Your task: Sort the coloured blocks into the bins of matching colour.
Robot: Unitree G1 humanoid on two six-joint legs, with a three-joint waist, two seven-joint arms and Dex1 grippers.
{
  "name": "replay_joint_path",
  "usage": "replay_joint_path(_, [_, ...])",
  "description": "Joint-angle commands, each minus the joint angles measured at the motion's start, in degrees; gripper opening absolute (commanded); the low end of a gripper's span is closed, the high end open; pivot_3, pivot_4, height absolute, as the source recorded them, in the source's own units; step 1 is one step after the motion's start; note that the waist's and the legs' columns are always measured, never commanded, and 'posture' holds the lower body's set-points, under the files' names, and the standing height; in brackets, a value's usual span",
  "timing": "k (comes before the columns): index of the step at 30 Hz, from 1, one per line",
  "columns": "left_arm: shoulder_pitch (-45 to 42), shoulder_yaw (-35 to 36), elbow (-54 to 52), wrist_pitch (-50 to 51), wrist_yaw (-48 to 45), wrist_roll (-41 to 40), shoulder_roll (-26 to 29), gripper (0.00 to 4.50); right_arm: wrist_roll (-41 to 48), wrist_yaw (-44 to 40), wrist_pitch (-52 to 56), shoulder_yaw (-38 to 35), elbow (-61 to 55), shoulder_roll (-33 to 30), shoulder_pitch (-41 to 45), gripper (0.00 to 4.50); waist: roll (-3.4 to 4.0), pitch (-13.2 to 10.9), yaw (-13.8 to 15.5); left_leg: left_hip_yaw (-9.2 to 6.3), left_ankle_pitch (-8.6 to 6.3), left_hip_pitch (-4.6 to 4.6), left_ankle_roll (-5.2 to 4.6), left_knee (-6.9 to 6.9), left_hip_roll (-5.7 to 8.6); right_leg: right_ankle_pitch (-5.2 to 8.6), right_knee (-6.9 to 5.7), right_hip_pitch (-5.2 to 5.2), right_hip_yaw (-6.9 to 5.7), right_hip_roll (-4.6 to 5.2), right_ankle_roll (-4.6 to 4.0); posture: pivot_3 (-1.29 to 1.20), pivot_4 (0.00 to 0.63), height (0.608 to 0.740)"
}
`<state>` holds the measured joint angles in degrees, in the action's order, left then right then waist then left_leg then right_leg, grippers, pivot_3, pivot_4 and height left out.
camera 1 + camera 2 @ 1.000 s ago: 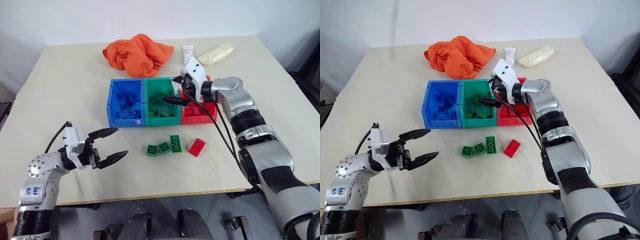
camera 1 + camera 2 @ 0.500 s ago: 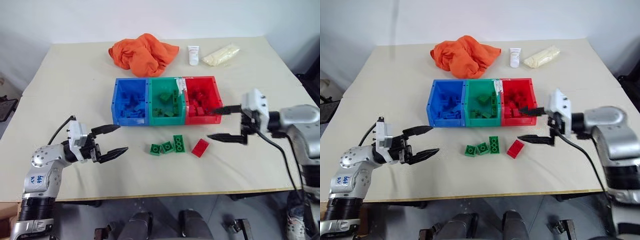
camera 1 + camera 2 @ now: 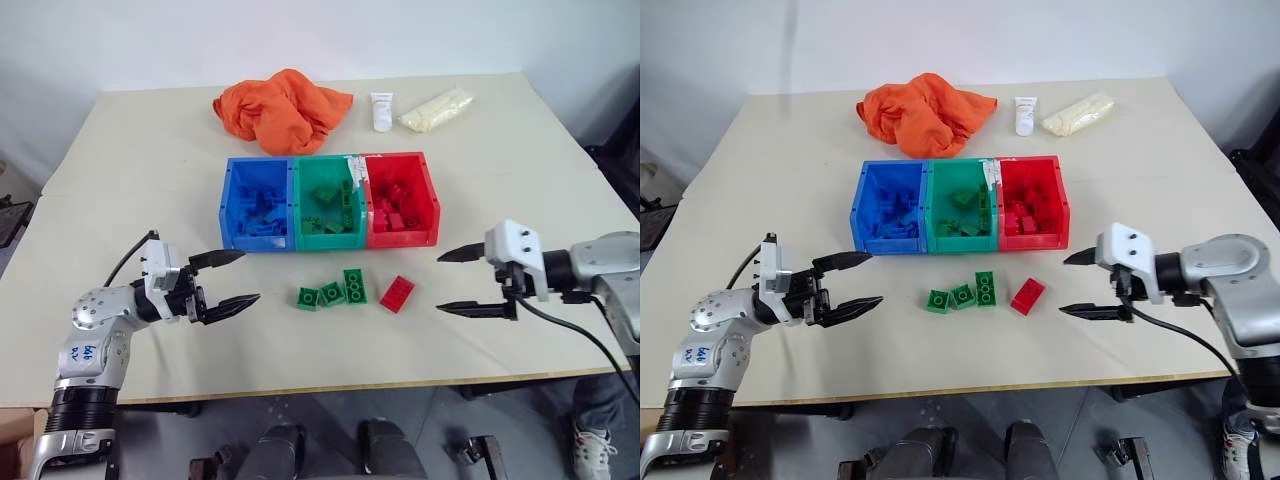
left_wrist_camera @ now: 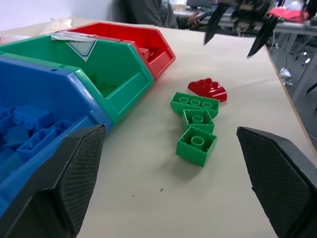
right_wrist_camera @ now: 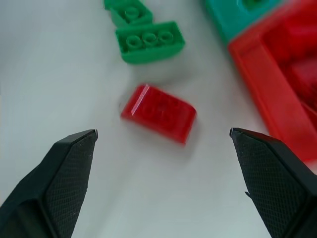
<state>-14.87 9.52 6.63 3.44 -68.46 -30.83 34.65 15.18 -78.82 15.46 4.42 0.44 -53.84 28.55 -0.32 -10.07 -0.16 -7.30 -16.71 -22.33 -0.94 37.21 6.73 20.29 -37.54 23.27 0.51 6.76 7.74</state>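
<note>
Red block (image 3: 396, 294) lies slantwise, pointing toward red bin (image 3: 431, 205); both hands (image 3: 228, 284) (image 3: 474, 281) gape empty

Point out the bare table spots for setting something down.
Bare: table left of the blue bin, and right of the red bin. Crowded: the far edge holds the orange cloth, tube and bag; green blocks and red block lie before the bins.

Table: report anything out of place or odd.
Four blocks lie loose on the table in front of the bins: three green blocks in a row and a red block lying askew. A crumpled orange cloth, a white tube and a pale packet sit behind the bins, unrelated clutter.
</note>
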Motion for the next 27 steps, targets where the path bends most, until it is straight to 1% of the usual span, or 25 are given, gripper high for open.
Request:
replay_joint_path(1, [2.57,0.58,-3.97,-0.74,-0.54,-0.32,0.43,4.5,-3.63,-3.68,-6.32,4.41,5.78,1.69,4.76,4.48,0.0,0.0,0.01,0.0,-0.01,-0.01,0.0,0.0,-0.01,0.0,-0.01,0.03,0.0,-0.01,0.0,0.0,0.15,0.74])
replay_joint_path(5, [5.71,0.79,-5.98,-1.21,-1.26,-0.32,0.91,4.5,-6.17,-7.3,-11.91,8.44,12.08,4.32,9.47,4.48,0.0,0.0,-0.01,0.01,-0.06,-0.03,0.03,-0.02,-0.07,0.0,-0.01,0.09,0.0,-0.05,-0.01,0.0,0.15,0.74])
replay_joint_path(10, [9.46,2.15,-8.32,-2.53,-0.73,-0.53,0.72,4.5,-9.44,-11.94,-21.12,13.34,24.0,10.52,17.75,4.48,0.0,0.0,-0.49,0.09,-0.09,-0.02,0.11,-0.01,-0.27,-0.06,-0.01,0.11,-0.03,-0.18,-0.11,0.0,0.15,0.74])
replay_joint_path(16, [12.4,2.79,-11.72,-2.28,1.38,-0.87,0.15,4.5,-10.21,-13.68,-27.25,17.07,35.11,14.99,23.01,4.48,0.0,0.0,-0.39,0.08,-0.11,0.0,0.17,0.04,-0.34,-0.09,-0.05,0.12,-0.05,-0.24,-0.19,0.0,0.15,0.74])
replay_joint_path(19, [13.63,3.0,-13.07,-2.23,2.34,-0.99,-0.02,4.5,-9.81,-13.68,-29.42,20.03,38.28,14.64,23.89,3.94,0.0,0.0,-0.21,0.07,-0.12,-0.01,0.19,0.04,-0.35,-0.1,-0.04,0.12,-0.06,-0.24,-0.19,0.0,0.15,0.74])
replay_joint_path(26, [15.33,3.32,-14.75,-2.21,3.56,-1.33,0.08,4.5,-8.93,-13.68,-31.32,21.11,41.25,14.61,25.06,1.59,0.0,0.0,-0.15,0.08,-0.12,0.01,0.2,0.08,-0.38,-0.1,-0.07,0.11,-0.06,-0.27,-0.22,0.0,0.15,0.74])
replay_joint_path(27, [15.19,3.24,-14.73,-2.14,3.7,-1.33,0.1,4.5,-8.66,-13.68,-30.91,20.32,40.98,14.61,25.05,1.47,0.0,0.0,-0.16,0.08,-0.12,0.01,0.21,0.08,-0.4,-0.11,-0.07,0.11,-0.06,-0.29,-0.23,0.0,0.15,0.74])
